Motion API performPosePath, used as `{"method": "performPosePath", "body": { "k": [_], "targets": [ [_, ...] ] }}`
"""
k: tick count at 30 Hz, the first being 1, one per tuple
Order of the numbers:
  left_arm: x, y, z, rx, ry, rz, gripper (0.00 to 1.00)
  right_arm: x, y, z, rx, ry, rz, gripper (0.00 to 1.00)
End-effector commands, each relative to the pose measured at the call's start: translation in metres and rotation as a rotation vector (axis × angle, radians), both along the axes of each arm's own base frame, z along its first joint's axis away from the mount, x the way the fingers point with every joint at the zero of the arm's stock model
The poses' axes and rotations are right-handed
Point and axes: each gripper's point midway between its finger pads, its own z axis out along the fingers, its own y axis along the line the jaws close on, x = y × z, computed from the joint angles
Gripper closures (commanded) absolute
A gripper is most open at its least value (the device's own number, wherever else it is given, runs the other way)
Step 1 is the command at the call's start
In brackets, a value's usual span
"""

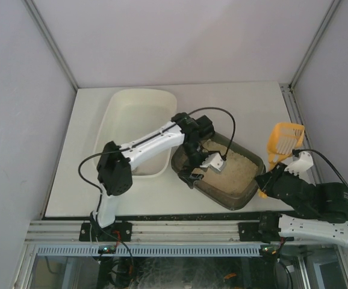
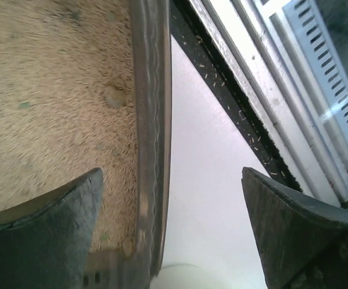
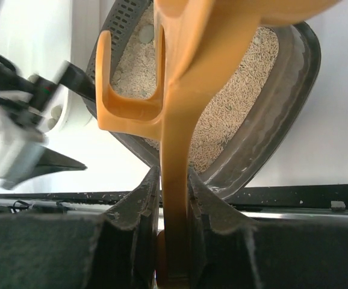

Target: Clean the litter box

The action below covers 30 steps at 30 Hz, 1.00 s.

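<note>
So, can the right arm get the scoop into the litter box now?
Probably yes: the right hand grips the scoop beside the litter box, whose right part lies uncovered. The open left hand straddles only its left rim.

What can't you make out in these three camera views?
Top view: near-left corner of the dark brown-grey plastic litter box, hidden under the open left gripper.
Right wrist view: slotted head of the orange plastic scoop, cut off by the top edge.
Left wrist view: lumps in the pale sandy litter, too blurred to identify.
</note>
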Motion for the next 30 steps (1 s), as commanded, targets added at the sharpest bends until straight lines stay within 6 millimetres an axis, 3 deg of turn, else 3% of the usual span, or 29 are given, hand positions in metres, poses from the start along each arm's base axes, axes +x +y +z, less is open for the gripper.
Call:
{"method": "performPosePath", "body": {
  "k": [1, 5, 8, 11, 13, 15, 18, 23, 30],
  "targets": [
    [0.022, -0.004, 0.109, -0.274, -0.015, 0.191, 0.00, 0.002, 0.028, 0.007, -0.014, 0.041, 0.032, 1.00],
    [0.066, 0.010, 0.157, -0.383, -0.012, 0.458, 0.00, 0.013, 0.068, -0.018, -0.075, 0.154, 0.111, 1.00],
    [0.107, 0.031, 0.175, -0.415, -0.015, 0.708, 0.00, 0.036, 0.108, -0.036, 0.033, 0.170, 0.197, 1.00],
    [0.143, 0.055, 0.188, -0.450, 0.036, 0.954, 0.00, 0.059, 0.128, -0.042, 0.100, 0.164, 0.237, 1.00],
    [0.175, 0.076, 0.190, -0.457, 0.051, 1.163, 0.00, 0.067, 0.146, -0.046, 0.153, 0.199, 0.311, 1.00],
    [0.205, 0.094, 0.188, -0.432, -0.047, 1.338, 0.00, 0.065, 0.165, -0.052, 0.204, 0.264, 0.406, 1.00],
    [0.235, 0.112, 0.175, -0.408, -0.146, 1.524, 0.00, 0.057, 0.183, -0.062, 0.229, 0.380, 0.502, 1.00],
    [0.249, 0.099, 0.154, -0.433, 0.040, 1.701, 0.00, 0.047, 0.195, -0.064, 0.315, 0.556, 0.555, 1.00],
    [0.253, 0.066, 0.138, -0.419, 0.402, 1.815, 0.00, 0.044, 0.167, -0.073, 0.185, 0.691, 0.427, 1.00]
  ]
}}
